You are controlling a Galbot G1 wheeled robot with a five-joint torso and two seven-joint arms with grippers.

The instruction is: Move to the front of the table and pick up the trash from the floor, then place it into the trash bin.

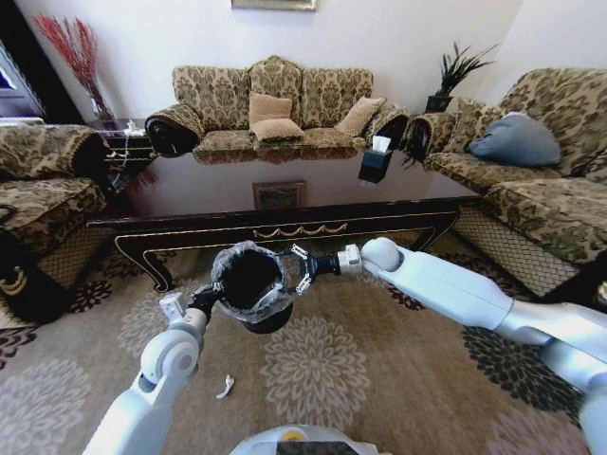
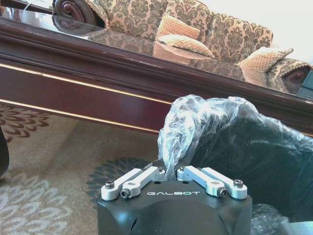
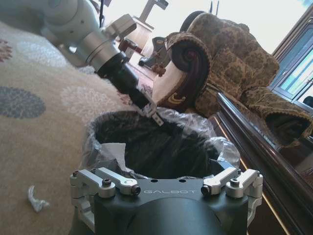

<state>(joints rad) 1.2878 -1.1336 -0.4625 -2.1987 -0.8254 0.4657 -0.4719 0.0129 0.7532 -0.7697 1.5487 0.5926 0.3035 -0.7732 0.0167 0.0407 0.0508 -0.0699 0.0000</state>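
**Both Grippers at the Bin Rim, Bin Lifted Before the Table**

Fingers of the left gripper [image 2: 172, 172] were clenched on the rim of the trash bin [image 1: 250, 287], pinching the crinkled clear plastic liner [image 2: 195, 122] together with the black wall beneath it. In the left wrist view the silver finger links met at the centre, with the liner bunched upward directly between them. In the head view this gripper sat at the bin's left side, its arm rising from the lower left.

The right gripper [image 1: 302, 269] was positioned at the opposite, right side of the rim, its arm reaching in from the right. Its fingers were spread apart in the head view, with the tips close to the liner; contact with the rim could not be determined. In the right wrist view the finger links stood wide apart at the housing edges, with the bin mouth directly ahead.

The trash bin was tilted, its opening facing the robot, and appeared raised above the patterned carpet [image 1: 379, 379]. It was located just in front of the table [image 1: 285, 194], near the gold scroll ornament on the front rail.

One small white crumpled wrapper [image 1: 225, 387] lay on the carpet, near the left arm and well apart from the bin. A pale sheet [image 3: 108, 151] showed inside the bin against the liner.

A black tissue box [image 1: 376, 163] stood on the table top.
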